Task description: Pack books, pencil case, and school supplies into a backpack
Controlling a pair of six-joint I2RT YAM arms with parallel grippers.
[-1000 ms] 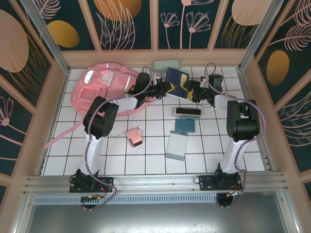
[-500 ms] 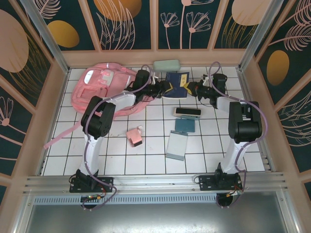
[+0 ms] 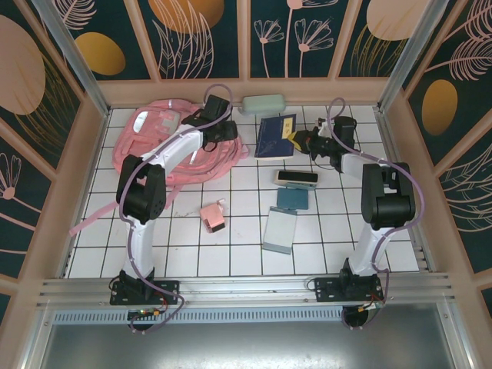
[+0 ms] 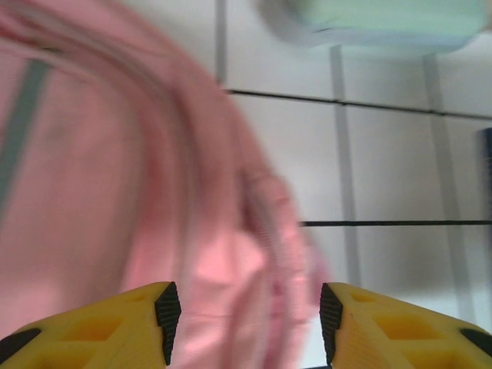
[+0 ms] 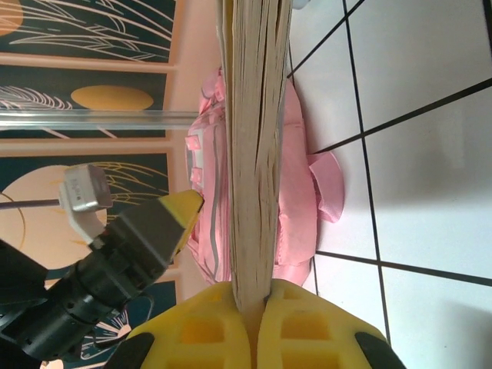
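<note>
From above, the books [image 3: 274, 136] sit just right of the backpack [image 3: 154, 150]. At the left wrist, the left fingers [image 4: 115, 334] stand half open and empty over the pink fabric, which looks limp and is best pinched at the opening's rim. At the right wrist, the right fingers [image 5: 207, 330] are clamped on the thin stack's edge, and its pages may fan out.

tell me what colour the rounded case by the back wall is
The case is mint green, clearest in the top external view.

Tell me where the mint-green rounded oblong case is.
In the top view the mint-green rounded oblong case lies by the back wall, right of the pink fabric backpack, behind the navy book.
</note>
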